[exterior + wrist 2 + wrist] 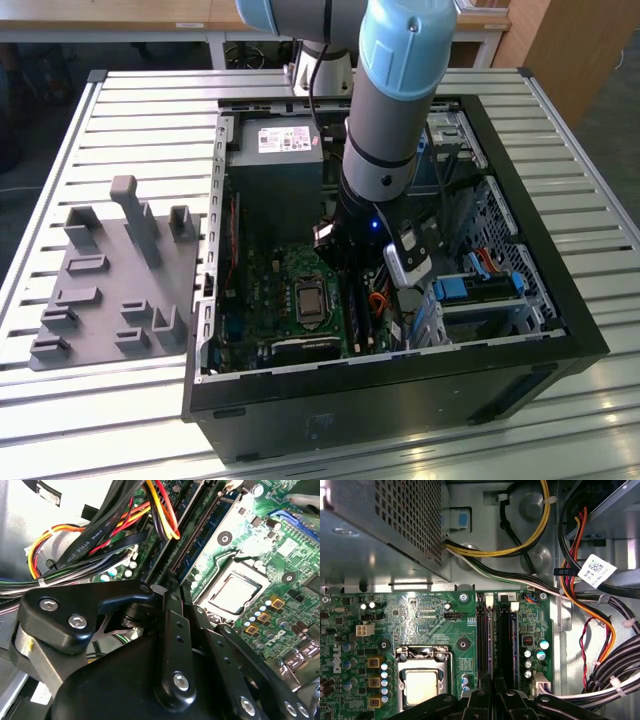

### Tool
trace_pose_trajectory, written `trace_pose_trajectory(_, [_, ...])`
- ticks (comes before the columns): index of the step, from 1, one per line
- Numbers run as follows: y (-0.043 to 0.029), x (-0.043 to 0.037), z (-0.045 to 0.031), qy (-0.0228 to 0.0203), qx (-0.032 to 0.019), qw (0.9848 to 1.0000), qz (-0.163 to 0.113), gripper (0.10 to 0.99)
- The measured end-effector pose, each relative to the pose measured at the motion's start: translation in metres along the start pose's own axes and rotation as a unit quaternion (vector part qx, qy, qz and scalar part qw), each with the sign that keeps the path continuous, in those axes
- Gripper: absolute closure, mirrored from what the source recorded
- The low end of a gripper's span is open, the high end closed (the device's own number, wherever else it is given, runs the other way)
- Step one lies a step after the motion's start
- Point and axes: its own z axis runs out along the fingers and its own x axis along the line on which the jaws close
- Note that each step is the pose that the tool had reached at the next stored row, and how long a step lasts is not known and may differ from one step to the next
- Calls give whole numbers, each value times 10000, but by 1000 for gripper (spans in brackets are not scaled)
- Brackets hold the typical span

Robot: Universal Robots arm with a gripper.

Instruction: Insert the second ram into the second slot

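- Closest to you in the second wrist view is the gripper [172,591]. Its black links converge, and the fingers [166,611] are drawn together with barely a gap between them. You cannot tell from here whether anything is pinched at the tips.
- Just past those tips, the second ram [207,526] reads as a thin dark-blue strip on edge. It runs away along the memory slots on the side nearer the processor socket [232,592]. Whether it is fully seated cannot be judged.
- Mind the cable bundle [100,535] hanging near the far slot. Keep any push straight down so the links do not snag it.
- In the first wrist view the gripper [492,687] sits at the near end of the two slots, about on the line between them.
- The second ram [486,640] seems to stand in the slot nearer the processor socket [422,682]. The neighbouring slot [506,640] also holds a memory stick.
- Check the white latch [489,600] at the far end. A stick that is home should have it closed against the stick's edge.
- Press evenly along the length, since pressure at one end is likely to tilt the stick.
- In the exterior view the arm [400,110] reaches steeply into the open computer case [560,300]. The gripper [350,270] is low over the board, and the wrist hides its tips.
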Motion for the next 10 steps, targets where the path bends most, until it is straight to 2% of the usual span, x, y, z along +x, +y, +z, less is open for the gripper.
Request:
trace_pose_trajectory(1, [0,0,0,0,0,10000,0,941])
trace_pose_trajectory(2, [0,0,0,0,0,10000,0,878])
trace_pose_trajectory(6, [0,0,-7,0,1,10000,0,878])
trace_pose_trajectory(10, [3,4,-110,3,0,10000,0,878])
